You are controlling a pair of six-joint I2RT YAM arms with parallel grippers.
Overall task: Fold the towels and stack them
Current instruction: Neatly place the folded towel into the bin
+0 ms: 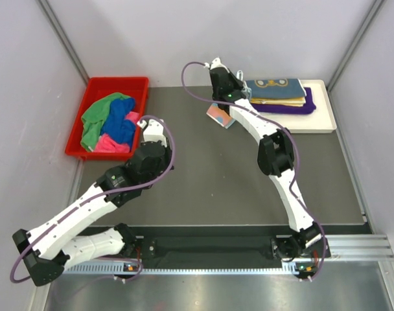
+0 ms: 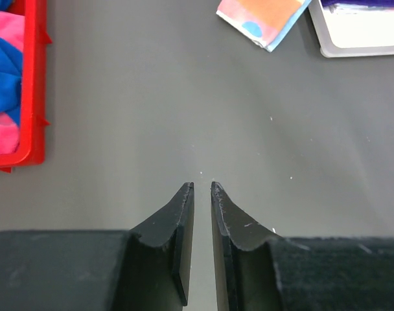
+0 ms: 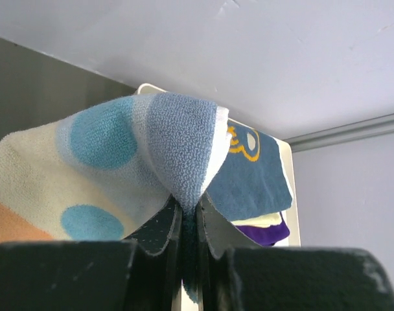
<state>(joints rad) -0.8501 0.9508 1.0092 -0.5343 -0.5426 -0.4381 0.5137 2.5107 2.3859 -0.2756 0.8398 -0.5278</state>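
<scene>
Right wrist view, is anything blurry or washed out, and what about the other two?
Right wrist view: dotted towel sharp, terry loops clear, wall evenly lit. Left wrist view: table crisp, fingers dark, little detail. Top view: even light, faint shadows.

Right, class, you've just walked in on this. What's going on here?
Two robot arms are working through a set of towels. The right claw is shut on a dotted towel, holding it beside the white tray. On the tray lies a folded stack: navy on top, then yellow and purple. The left claw is empty, jaws slightly apart, over bare table near the red bin. The bin holds crumpled towels, green, blue and pink, not yet folded.
</scene>
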